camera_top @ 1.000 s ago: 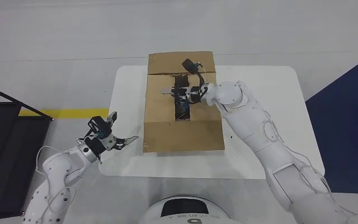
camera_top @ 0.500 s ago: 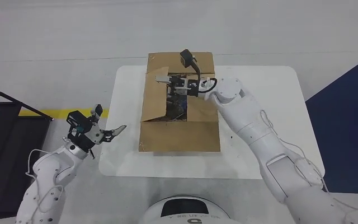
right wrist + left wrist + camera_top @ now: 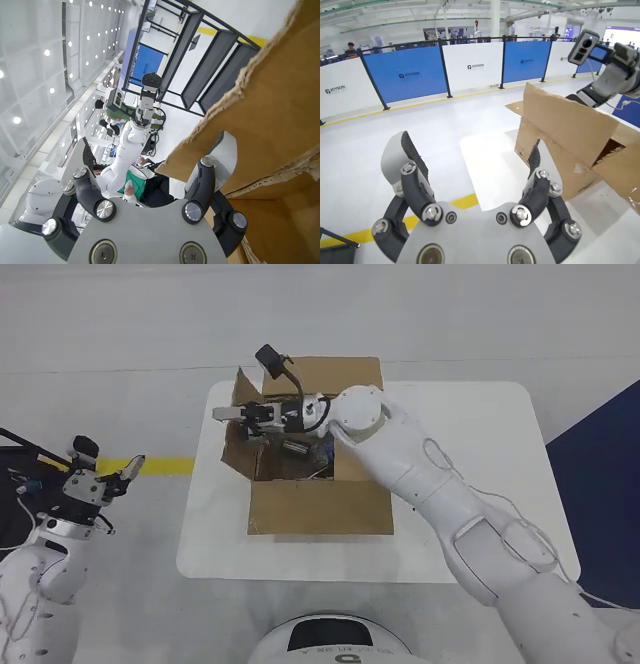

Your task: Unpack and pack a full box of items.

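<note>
While the box (image 3: pixel 320 509) sat in the middle of the table (image 3: pixel 450 464), its left flap (image 3: pixel 262 112) stood raised and leaning outward, and dark items (image 3: pixel 300 452) showed through the opening. The right gripper (image 3: pixel 155 142) was at that flap with its fingers spread wide, one on each side of the torn cardboard edge, straddling it rather than pinching it. The step in hand looked to be folding this flap fully back. To do it well, the push would best have come from the inner finger low on the flap, near the crease, in a slow outward arc so that the light box did not slide or tip. Clamping hard on the frayed edge risked tearing it. The left gripper (image 3: pixel 470 140), also wide open and holding nothing, hung off the table's left side, well apart from the box. It could have steadied the box wall if the box began to shift.
</note>
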`<state>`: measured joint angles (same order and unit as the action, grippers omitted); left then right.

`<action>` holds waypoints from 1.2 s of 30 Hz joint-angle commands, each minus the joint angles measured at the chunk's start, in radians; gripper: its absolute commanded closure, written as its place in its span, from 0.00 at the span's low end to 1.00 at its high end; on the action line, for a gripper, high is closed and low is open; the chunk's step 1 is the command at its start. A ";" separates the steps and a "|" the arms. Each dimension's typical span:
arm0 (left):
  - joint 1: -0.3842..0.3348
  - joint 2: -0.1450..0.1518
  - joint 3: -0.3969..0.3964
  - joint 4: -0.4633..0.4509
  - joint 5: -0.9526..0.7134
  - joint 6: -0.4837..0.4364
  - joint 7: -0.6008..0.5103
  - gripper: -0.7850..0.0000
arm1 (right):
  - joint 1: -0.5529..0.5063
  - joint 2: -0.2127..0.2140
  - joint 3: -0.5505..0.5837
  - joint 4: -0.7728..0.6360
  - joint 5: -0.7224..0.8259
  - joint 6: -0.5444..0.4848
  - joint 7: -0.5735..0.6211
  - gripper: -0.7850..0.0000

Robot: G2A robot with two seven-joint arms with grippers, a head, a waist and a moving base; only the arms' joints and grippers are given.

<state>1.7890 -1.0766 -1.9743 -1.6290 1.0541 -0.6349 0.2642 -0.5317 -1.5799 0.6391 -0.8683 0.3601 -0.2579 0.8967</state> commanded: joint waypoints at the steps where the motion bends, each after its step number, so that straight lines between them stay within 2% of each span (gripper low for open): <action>1: -0.004 0.001 -0.012 0.036 -0.017 -0.008 0.003 0.00 | 0.021 -0.030 -0.042 0.055 0.007 0.010 0.001 0.11; 4: -0.016 0.002 -0.021 0.081 -0.030 -0.017 0.003 0.00 | 0.047 -0.078 -0.101 0.138 0.010 0.034 0.015 0.00; 8: -0.038 0.003 -0.021 0.112 -0.029 -0.027 -0.002 0.00 | 0.078 -0.129 -0.137 0.237 0.007 0.017 0.009 0.00; 11: -0.052 0.004 -0.017 0.097 -0.012 -0.021 -0.004 0.00 | 0.109 -0.142 -0.115 0.293 0.027 -0.057 -0.008 0.00; 14: -0.059 0.004 -0.007 0.049 0.008 -0.017 -0.014 0.00 | 0.136 -0.129 -0.069 0.331 0.029 -0.173 -0.033 0.00; 17: -0.061 0.004 0.006 -0.035 0.046 -0.002 -0.031 0.00 | 0.157 -0.088 0.006 0.380 0.027 -0.303 -0.073 0.00; 21: -0.064 0.003 0.044 -0.170 0.091 0.009 -0.074 0.00 | 0.145 -0.001 0.128 0.449 0.040 -0.462 -0.079 0.00; 24: -0.086 0.004 0.108 -0.260 0.142 0.011 -0.150 0.00 | 0.104 0.075 0.217 0.479 0.043 -0.565 -0.080 0.00; 27: -0.132 0.003 0.204 -0.324 0.213 0.025 -0.232 0.00 | 0.037 0.152 0.305 0.475 0.049 -0.633 -0.079 0.00; 30: -0.194 -0.002 0.329 -0.362 0.280 0.060 -0.335 0.00 | -0.057 0.225 0.390 0.409 0.043 -0.654 -0.079 0.00; 32: -0.241 -0.006 0.417 -0.374 0.344 0.079 -0.387 0.00 | -0.133 0.271 0.450 0.315 0.026 -0.638 -0.081 0.00; 36: -0.340 -0.017 0.585 -0.351 0.488 0.116 -0.445 0.00 | -0.339 0.358 0.605 0.012 -0.046 -0.535 -0.114 0.00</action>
<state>1.4741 -1.0909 -1.4394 -1.9872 1.4938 -0.5300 -0.1730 -0.8061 -1.2424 1.1963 -0.7520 0.3363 -0.8279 0.7941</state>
